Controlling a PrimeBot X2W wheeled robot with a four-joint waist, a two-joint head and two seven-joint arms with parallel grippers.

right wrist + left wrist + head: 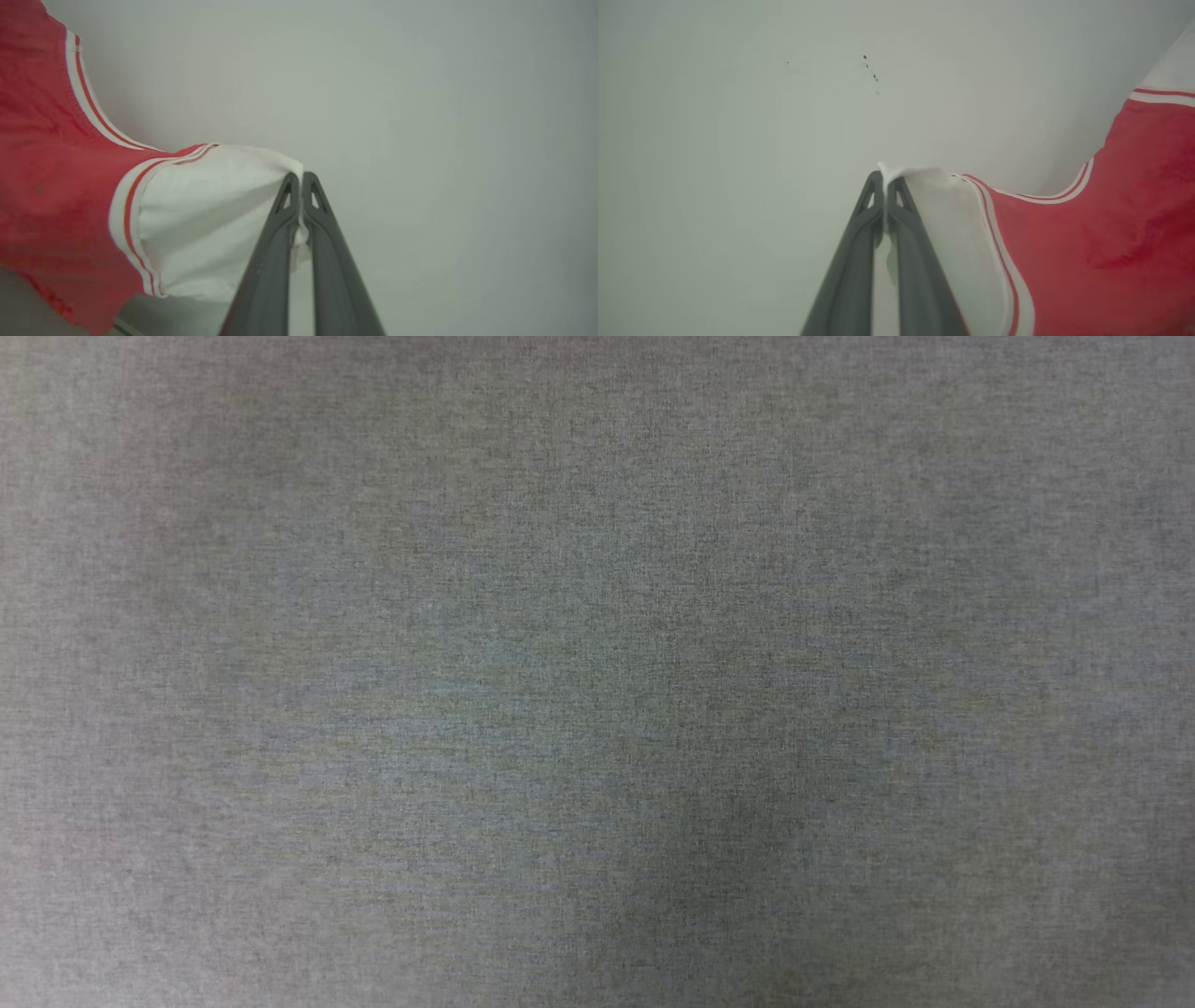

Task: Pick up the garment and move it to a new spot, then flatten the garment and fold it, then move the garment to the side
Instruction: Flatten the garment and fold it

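Note:
In the left wrist view my left gripper (884, 179) is shut on the white sleeve edge of the garment (1101, 242), a red shirt with red-and-white striped trim that spreads to the right of the fingers. In the right wrist view my right gripper (297, 182) is shut on the garment's (51, 177) other white sleeve, with the red body hanging to the left. Behind both grippers there is a plain pale surface. The head view has only blurred grey fabric-like texture (597, 672) close to the lens.
A pale wall or ceiling surface (738, 116) with a few small dark specks (871, 70) lies beyond the left gripper. The same kind of plain pale surface (444, 116) lies beyond the right gripper.

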